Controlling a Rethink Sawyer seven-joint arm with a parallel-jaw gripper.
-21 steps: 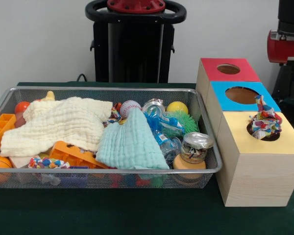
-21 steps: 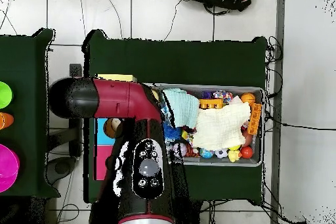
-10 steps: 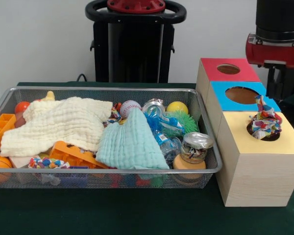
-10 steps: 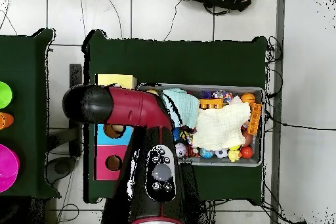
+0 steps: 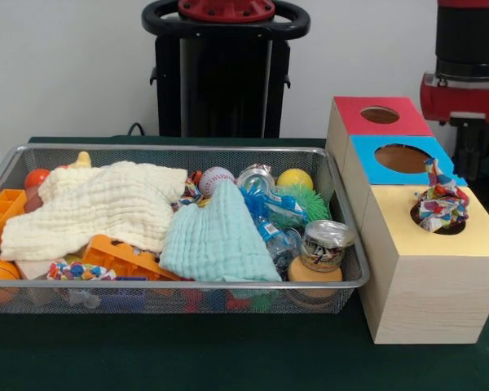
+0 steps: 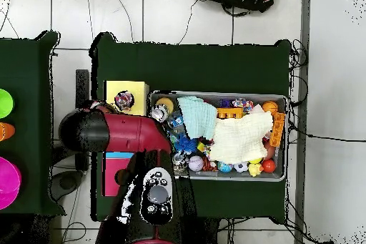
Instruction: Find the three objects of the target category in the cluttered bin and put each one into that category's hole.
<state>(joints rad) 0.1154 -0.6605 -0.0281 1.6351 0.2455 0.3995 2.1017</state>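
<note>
Rag (image 5: 441,204) in yellow hole (image 5: 438,221) — bin (image 5: 342,213) cluttered

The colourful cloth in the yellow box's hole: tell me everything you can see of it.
The colourful cloth is a crumpled, knotted-looking bundle of fabric printed in red, blue, white and yellow patches. It sits in the round hole of the yellow-topped box, only partly in: a twisted end sticks upright above the rim, and the rest bunches against the hole's edge. In the overhead view it shows as a small mottled lump. Nothing else touches it.
</note>
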